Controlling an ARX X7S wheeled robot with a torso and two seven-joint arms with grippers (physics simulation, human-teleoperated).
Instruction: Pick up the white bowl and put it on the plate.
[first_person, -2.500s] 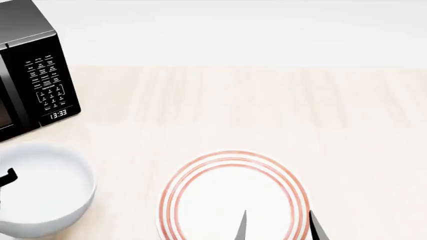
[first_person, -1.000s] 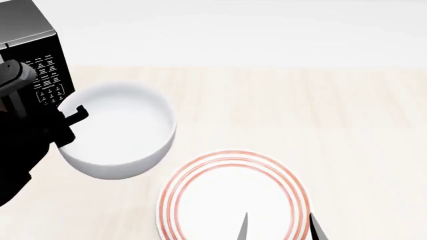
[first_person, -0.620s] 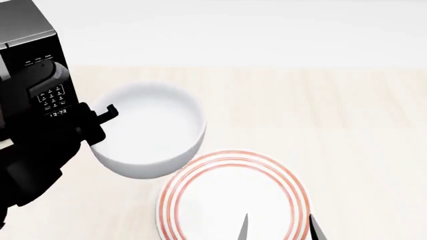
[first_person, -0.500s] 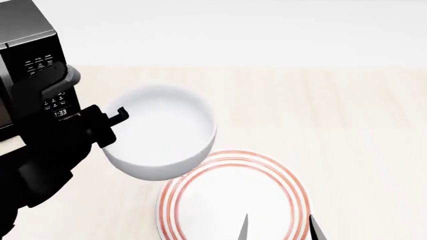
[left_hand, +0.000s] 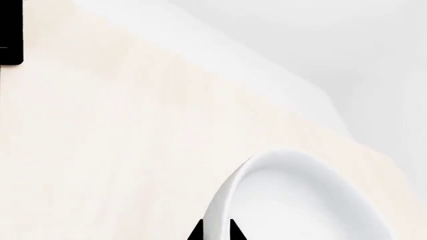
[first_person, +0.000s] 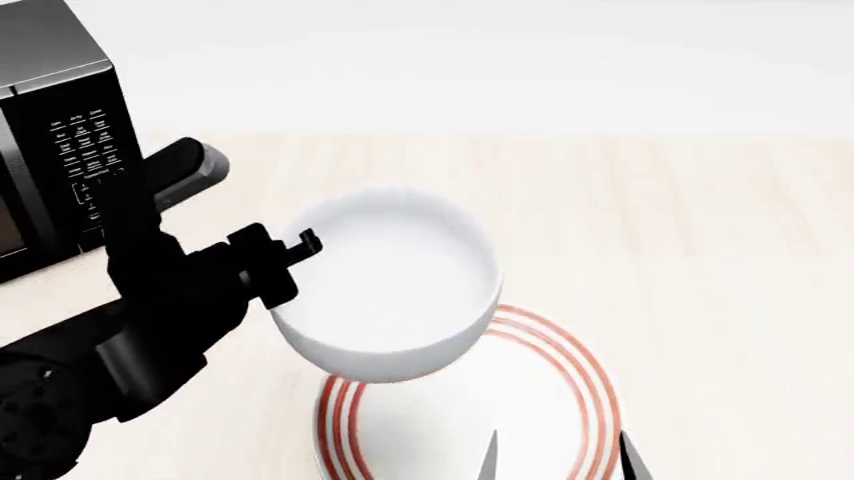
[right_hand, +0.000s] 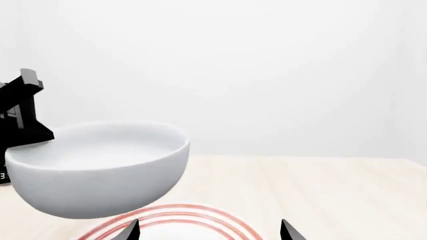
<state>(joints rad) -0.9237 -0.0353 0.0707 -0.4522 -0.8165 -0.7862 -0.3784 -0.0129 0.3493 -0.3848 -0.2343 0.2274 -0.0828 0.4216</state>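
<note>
Two grippers are in view. In the head view the left gripper (first_person: 283, 262), at centre left of the frame, is closed on the left rim of the white bowl (first_person: 390, 285), one finger inside the wall and one outside. The left wrist view confirms this: two dark fingertips (left_hand: 195, 233) straddle the bowl rim (left_hand: 227, 200) at the lower edge of the frame. The bowl is held upright, clear of the light wooden tabletop (first_person: 667, 230), and overlaps the upper left part of the plate (first_person: 561, 400) in the head view. The right wrist view shows a gap between the bowl underside (right_hand: 100, 192) and the red-ringed plate (right_hand: 200, 220). The right gripper (first_person: 554, 455) sits at the lower edge, jaws spread wide and holding nothing. A black microwave (first_person: 60, 130) occupies the upper left.
</note>
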